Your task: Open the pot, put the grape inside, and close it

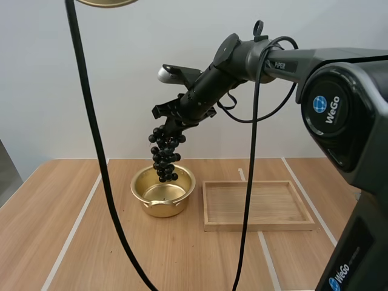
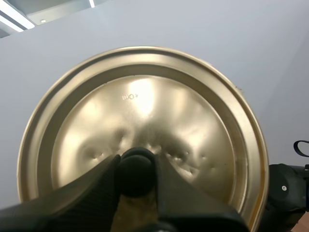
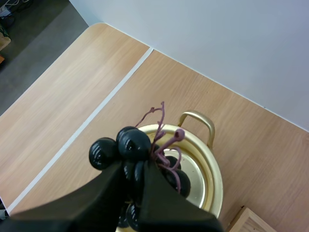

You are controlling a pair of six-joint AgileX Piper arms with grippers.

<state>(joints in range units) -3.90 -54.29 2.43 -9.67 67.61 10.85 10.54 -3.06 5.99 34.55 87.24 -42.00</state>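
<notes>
Right jaws pinch grapes (image 1: pixel 164 153) over the open pot (image 1: pixel 161 207) on the wooden table (image 1: pixel 66 242); left jaws grip lid (image 2: pixel 145 104).

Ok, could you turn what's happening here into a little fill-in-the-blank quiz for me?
1. The right hand holds a bunch of ____ above the open pot.
2. The left hand pinches the lid by its black ____.
3. Beside the pot lies a wooden ____.

Missing words: grapes; knob; tray.
</notes>
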